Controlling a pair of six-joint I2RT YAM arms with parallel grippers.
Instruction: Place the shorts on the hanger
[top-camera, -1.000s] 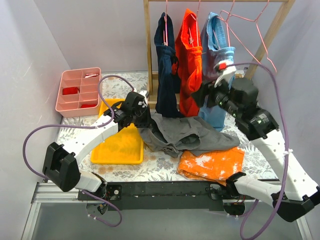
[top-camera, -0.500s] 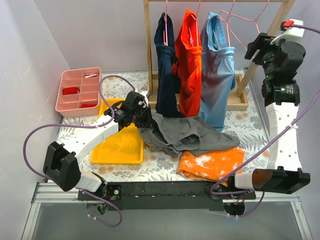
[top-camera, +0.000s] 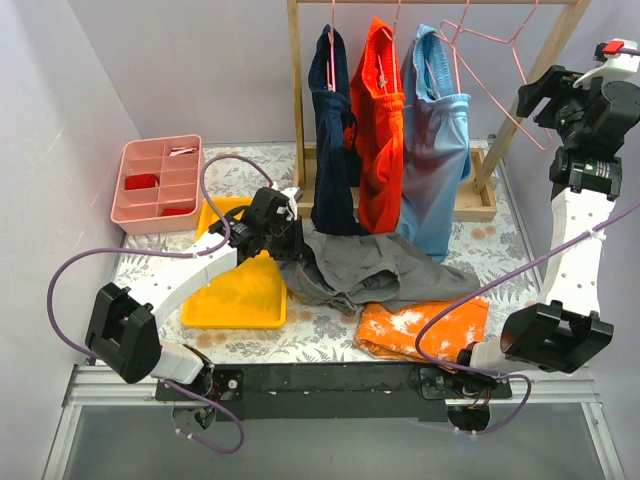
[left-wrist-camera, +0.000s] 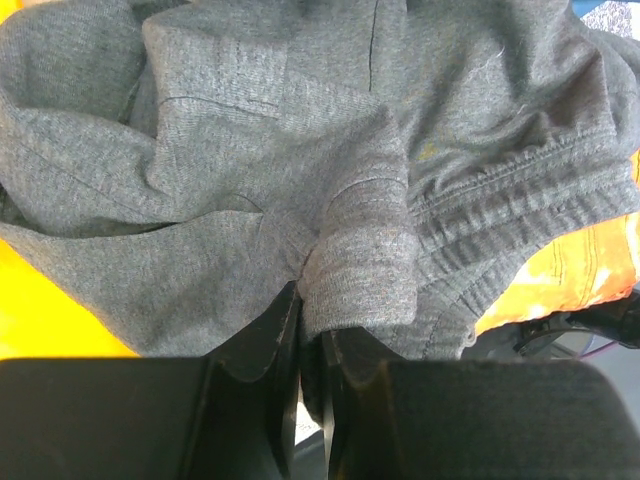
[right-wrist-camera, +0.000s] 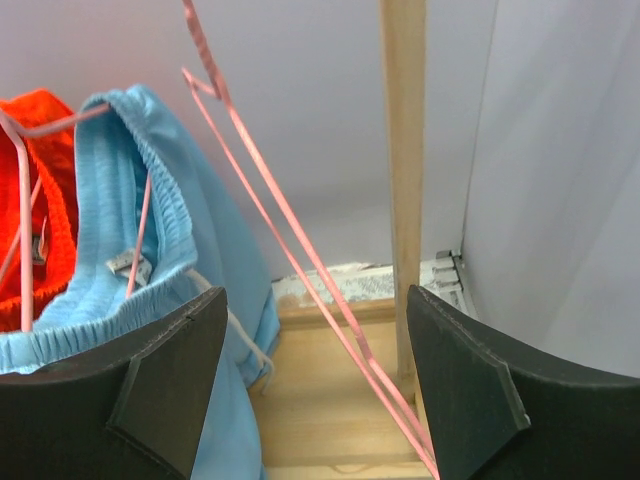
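- Grey soft-fabric shorts with an elastic waistband (top-camera: 385, 268) lie crumpled on the floral-patterned table (top-camera: 500, 262). One edge lies over the yellow plastic tray (top-camera: 235, 300), and another touches the orange white-blotched cloth (top-camera: 425, 325).
- Left gripper (left-wrist-camera: 310, 320) has its fingers squeezed together on a fold of the shorts.
- Thin salmon-pink wire hanger (right-wrist-camera: 296, 250) hangs on the pale wooden clothes rack (top-camera: 296, 120), beside the hanging light blue shorts (top-camera: 435, 150).
- Right gripper (right-wrist-camera: 317, 300) is raised near the rack, fingers wide apart. In the wrist view the hanger's wire runs between them.
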